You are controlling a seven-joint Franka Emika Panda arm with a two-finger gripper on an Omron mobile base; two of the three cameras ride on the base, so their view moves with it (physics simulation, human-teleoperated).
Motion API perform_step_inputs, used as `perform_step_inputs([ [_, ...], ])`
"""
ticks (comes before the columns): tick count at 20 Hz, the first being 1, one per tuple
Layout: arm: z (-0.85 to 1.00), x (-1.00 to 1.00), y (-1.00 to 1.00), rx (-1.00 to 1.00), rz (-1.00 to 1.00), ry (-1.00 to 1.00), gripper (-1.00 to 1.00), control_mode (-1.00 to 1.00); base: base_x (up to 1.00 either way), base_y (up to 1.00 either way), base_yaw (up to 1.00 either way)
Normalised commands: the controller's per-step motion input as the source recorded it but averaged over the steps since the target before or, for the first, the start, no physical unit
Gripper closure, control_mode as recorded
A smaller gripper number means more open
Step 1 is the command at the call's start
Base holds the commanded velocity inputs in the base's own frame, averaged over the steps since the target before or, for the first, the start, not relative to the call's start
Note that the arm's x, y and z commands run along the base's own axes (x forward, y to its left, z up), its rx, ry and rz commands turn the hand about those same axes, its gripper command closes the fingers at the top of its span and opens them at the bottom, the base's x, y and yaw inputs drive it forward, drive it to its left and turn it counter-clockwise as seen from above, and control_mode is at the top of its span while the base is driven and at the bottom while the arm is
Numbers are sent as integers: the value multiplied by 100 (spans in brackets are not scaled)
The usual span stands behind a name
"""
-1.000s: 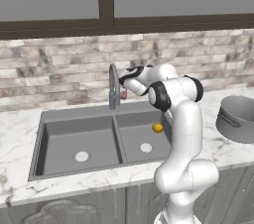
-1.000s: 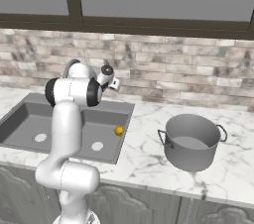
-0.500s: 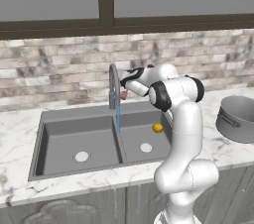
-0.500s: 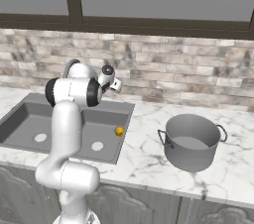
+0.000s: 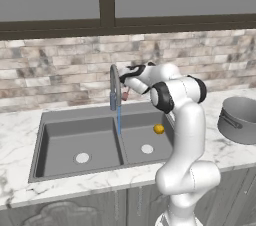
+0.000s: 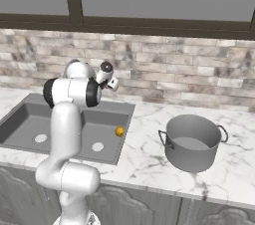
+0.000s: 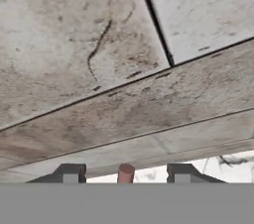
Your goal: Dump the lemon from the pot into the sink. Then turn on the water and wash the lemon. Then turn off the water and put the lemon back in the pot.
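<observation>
Water (image 5: 119, 120) now runs in a thin blue stream from the faucet (image 5: 114, 86), where a second ago none fell, while the arm has hardly shifted. The gripper (image 7: 126, 174) sits at the faucet's small red handle (image 7: 125, 173), its two dark fingertips (image 7: 70, 173) standing on either side of the handle with a clear gap to each, so the jaws are parted and grip nothing. Beyond the handle, the hand view faces the stone-brick backsplash (image 7: 124, 69). In the left base view the gripper (image 5: 126, 81) is just right of the faucet's arch. The stream lands on the divider of the sink (image 5: 55, 127). The lemon (image 5: 158, 129) lies in the right basin, toward its right wall, near the pale drain (image 5: 146, 148). The pot (image 6: 191, 142) stands upright on the marble counter (image 6: 144, 162), well apart to the right of the sink.
</observation>
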Motion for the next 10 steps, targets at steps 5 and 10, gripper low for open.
perform_step_inputs([
  [5, 53, -25, -10, 11, 0, 0, -100, -100, 0, 0, 0],
  [10, 12, -48, -19, 2, 0, 0, -100, -100, 0, 0, 0],
])
